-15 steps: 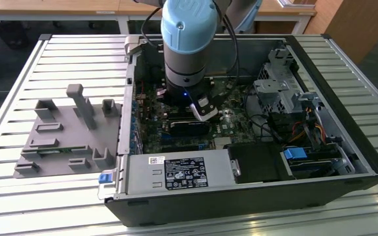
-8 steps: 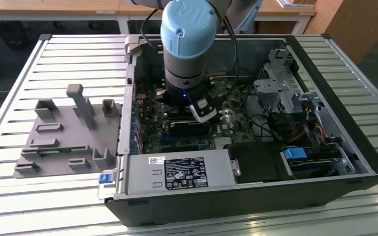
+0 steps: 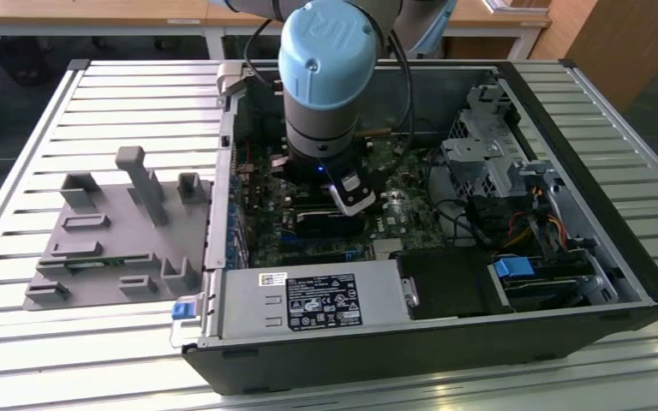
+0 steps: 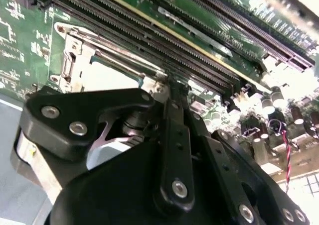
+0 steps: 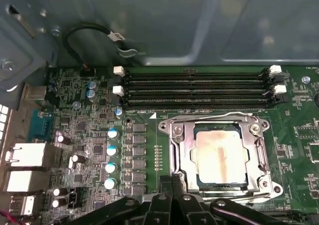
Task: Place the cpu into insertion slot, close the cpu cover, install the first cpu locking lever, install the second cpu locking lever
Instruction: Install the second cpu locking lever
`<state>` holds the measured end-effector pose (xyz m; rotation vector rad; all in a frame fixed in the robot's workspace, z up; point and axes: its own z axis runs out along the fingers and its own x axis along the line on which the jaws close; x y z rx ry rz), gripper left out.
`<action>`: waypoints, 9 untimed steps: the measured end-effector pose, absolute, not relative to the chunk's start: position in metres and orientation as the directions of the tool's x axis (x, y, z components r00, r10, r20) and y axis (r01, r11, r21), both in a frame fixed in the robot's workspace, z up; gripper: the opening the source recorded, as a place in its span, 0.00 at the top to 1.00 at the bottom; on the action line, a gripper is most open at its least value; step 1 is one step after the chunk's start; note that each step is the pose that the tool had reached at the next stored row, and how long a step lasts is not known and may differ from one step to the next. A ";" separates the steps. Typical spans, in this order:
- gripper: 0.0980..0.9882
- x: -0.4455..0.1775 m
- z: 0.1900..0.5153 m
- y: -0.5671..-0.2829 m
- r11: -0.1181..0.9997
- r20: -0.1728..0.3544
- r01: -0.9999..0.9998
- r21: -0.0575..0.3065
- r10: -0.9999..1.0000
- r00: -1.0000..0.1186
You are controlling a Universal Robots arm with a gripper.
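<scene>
The cpu (image 5: pixel 222 158) lies flat in the insertion slot (image 5: pixel 199 177) on the green board, its silver top showing. Over it the cpu cover (image 5: pixel 180 150) is down, framing the chip. A thin wire lever (image 5: pixel 209 117) runs along the cover's edge on the memory-slot side. My gripper (image 5: pixel 172 181) is low over the board with its black fingers together at a corner of the socket. In the second wrist view the fingertips (image 4: pixel 168 93) meet right at the cover's (image 4: pixel 75 56) corner. I cannot tell if anything thin is pinched between them. In the exterior view the gripper (image 3: pixel 349 210) is inside the open computer case.
Long black memory slots (image 5: pixel 197 88) run beside the socket. Capacitors (image 5: pixel 112 150) stand on its other side. The power supply (image 3: pixel 312 300), a drive cage (image 3: pixel 483 154) and cables crowd the case. A grey fixture (image 3: pixel 112 231) sits on the slatted table at the exterior view's left.
</scene>
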<state>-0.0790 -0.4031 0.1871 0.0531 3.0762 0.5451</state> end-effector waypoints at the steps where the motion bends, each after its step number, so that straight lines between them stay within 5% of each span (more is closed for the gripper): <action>1: 0.99 -0.079 0.187 -0.403 0.938 -0.011 0.030 0.344 0.036 -0.999; 9: 0.99 -0.079 0.194 -0.403 0.938 -0.011 0.030 0.344 0.036 -0.999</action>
